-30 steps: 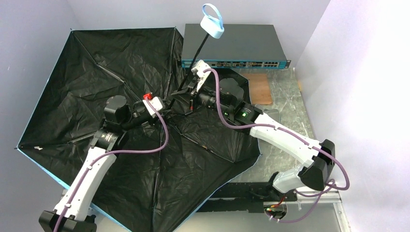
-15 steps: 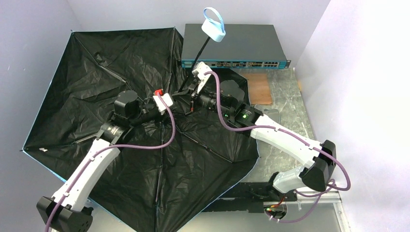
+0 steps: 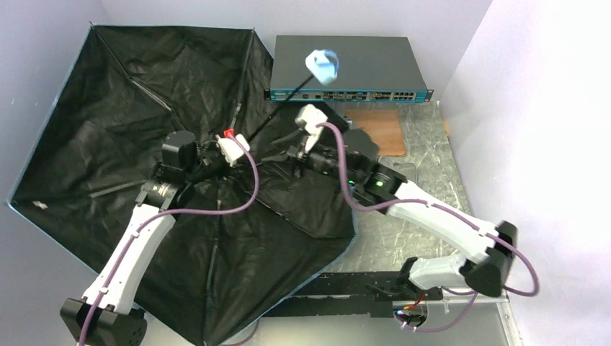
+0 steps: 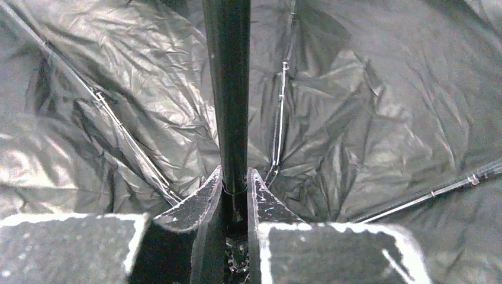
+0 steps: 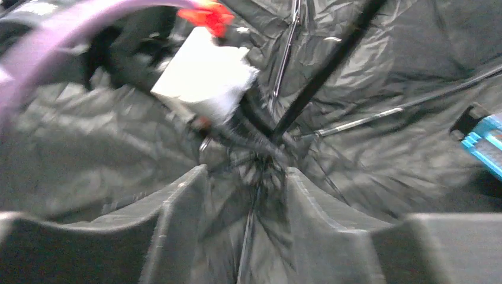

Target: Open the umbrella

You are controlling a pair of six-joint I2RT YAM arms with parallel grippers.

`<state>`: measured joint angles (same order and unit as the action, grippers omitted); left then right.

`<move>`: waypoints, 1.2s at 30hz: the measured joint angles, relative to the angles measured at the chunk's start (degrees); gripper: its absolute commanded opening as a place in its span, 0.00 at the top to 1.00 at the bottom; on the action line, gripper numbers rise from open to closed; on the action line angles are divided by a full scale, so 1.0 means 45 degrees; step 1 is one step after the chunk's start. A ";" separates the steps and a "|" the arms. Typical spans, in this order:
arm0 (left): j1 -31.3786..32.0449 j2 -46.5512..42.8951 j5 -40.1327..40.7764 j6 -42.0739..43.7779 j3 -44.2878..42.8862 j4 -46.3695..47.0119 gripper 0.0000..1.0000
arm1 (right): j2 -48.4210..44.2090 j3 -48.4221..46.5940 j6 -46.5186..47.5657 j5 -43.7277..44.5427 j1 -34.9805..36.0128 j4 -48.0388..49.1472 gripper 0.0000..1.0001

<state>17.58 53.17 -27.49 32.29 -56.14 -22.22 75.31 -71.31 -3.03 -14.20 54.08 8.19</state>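
Umbrella [image 3: 144,144]: canopy fully spread across the surface's left side; still being handled. Left gripper [image 4: 235,177] clamped on shaft [image 4: 228,89]; right gripper [image 5: 245,177] apart, empty.

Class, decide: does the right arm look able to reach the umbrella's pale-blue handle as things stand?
Probably yes: the handle sticks up clear of the canopy, and the open, empty right hand sits nearby.
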 measured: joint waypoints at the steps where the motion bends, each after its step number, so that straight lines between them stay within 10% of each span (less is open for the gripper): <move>1: -0.0301 0.0155 0.0432 0.0301 -0.0180 -0.0253 1.00 | -0.0476 0.0185 0.0029 -0.0126 -0.0024 -0.0267 0.27; 8: -0.0787 0.0369 0.2001 0.2584 -0.2093 -0.2040 1.00 | -0.3711 0.0559 0.1122 -0.0656 -0.0257 -0.2089 0.12; 25: -0.2249 -0.0141 0.5270 1.1720 -0.4284 -0.2701 1.00 | -0.6173 -0.1608 0.3036 -0.3313 -0.2531 -1.1060 0.12; 36: -0.3215 0.1627 0.4367 1.5523 -0.6897 -0.2205 1.00 | -0.6543 -0.1258 0.3031 -0.2497 -0.2526 -1.1220 0.13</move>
<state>3.11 60.49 -7.84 102.15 -87.18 -32.14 45.87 -76.97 10.61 -25.43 42.72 -42.30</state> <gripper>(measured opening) 0.171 0.870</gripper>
